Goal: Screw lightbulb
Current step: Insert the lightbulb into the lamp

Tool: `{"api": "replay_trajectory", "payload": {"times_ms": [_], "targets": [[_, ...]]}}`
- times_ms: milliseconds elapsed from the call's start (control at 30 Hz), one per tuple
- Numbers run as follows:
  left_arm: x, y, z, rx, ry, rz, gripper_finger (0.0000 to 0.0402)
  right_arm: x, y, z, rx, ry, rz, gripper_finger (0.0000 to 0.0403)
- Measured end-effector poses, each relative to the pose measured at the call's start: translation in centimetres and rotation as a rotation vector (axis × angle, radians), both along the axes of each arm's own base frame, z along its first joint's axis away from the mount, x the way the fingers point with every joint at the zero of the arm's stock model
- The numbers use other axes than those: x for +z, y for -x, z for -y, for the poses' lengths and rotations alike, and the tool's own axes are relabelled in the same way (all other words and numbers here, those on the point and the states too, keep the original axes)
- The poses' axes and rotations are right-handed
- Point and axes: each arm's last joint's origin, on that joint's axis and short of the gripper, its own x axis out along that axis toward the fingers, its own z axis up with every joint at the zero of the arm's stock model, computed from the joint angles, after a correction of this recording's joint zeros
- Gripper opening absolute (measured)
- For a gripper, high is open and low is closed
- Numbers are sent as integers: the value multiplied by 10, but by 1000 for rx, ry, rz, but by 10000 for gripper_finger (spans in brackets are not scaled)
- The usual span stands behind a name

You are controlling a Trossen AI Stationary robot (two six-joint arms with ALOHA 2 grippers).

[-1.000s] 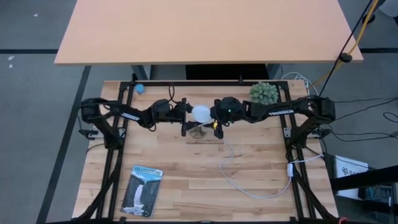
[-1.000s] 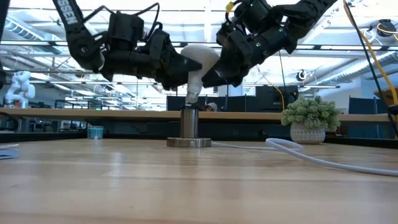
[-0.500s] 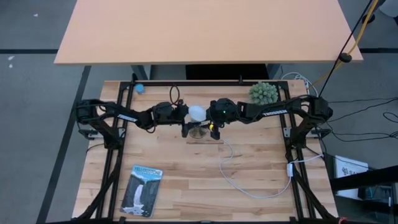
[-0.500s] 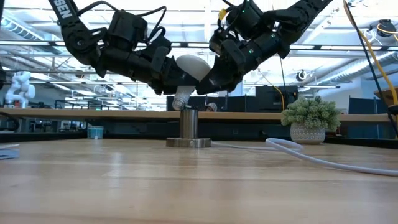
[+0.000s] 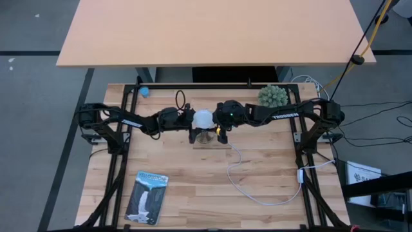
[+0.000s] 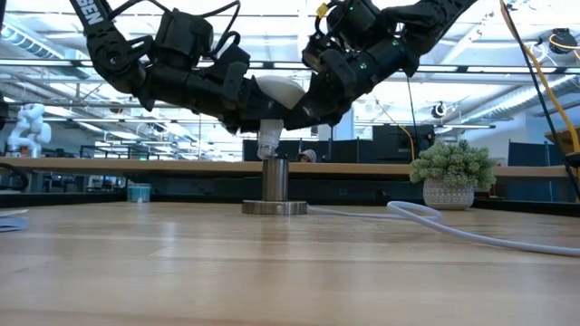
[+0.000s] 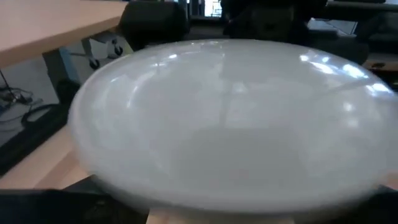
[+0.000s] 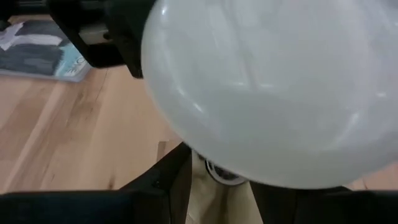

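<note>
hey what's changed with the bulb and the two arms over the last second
The lightbulb, held between the left claw and right claw, tilted, shifted slightly left, then came back upright; its base sits just above the socket. The socket, plant and blue card stayed put.

Inspector A: The lightbulb [image 6: 275,94] was tilted half a second ago, base off to one side of the socket [image 6: 275,178]. Now?

Inspector B: Upright again, base directly over the socket top. The right end effector [image 6: 304,101] has narrowed on the globe since one second ago.
</note>
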Motion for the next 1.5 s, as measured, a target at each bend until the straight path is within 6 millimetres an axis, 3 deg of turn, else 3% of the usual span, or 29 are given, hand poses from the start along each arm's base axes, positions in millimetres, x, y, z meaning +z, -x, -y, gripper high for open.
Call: {"api": "replay_trajectory", "payload": {"times_ms": [500, 1033, 1500], "targets": [[4, -2, 7, -27, -24, 40, 296, 1, 0, 1, -22, 20, -27, 139], [-10, -1, 9, -26, 0, -94, 296, 2, -1, -1, -19, 15, -35, 139], [-4, -3, 10, -24, 30, -12, 296, 3, -2, -6, -13, 25, -29, 139]]}}
